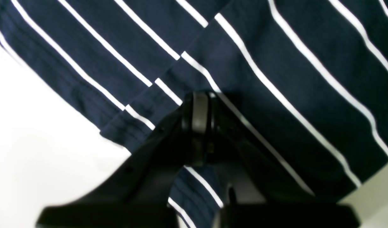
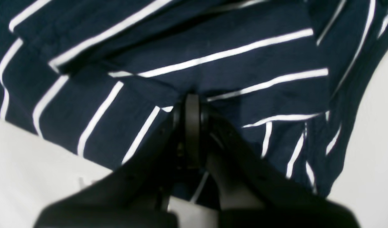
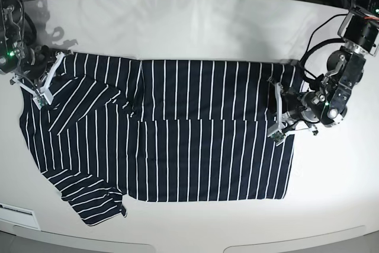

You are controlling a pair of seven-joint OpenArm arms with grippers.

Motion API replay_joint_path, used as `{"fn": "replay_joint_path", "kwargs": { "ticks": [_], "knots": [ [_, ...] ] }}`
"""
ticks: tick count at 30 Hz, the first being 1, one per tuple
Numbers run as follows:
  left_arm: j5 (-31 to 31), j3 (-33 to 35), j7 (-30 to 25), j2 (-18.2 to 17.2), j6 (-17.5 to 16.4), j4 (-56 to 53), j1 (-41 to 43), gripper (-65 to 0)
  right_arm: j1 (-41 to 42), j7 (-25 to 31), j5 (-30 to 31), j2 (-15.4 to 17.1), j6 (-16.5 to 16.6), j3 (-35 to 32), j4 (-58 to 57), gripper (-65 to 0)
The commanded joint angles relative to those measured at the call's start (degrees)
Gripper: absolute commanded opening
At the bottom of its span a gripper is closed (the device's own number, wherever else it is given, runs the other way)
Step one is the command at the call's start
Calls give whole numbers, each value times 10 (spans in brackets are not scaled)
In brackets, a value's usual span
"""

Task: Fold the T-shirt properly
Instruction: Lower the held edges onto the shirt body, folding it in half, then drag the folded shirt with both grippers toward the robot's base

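Gripper: the right gripper (image 2: 192,104) reaches up from the bottom middle of the view, black, its two fingers pressed together with no gap showing between them.
Grip: the tips pinch a raised ridge of the T-shirt (image 2: 213,60), where the cloth bunches and the stripes kink.
Cloth: dark navy with thin white stripes; folds cross one another above and left of the tips, so the stripes run in several directions.
Edges: the fabric ends at lower left and on the right side.
Surface: a white table (image 2: 32,171) shows past both edges.
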Motion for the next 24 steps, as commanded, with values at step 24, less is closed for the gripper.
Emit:
{"fn": "replay_joint_path", "kwargs": {
  "ticks": [24],
  "knots": [
    [80, 16, 70, -121, 55, 198, 198, -650, -171, -2, 37, 13, 39, 149, 13, -650]
  ]
}}
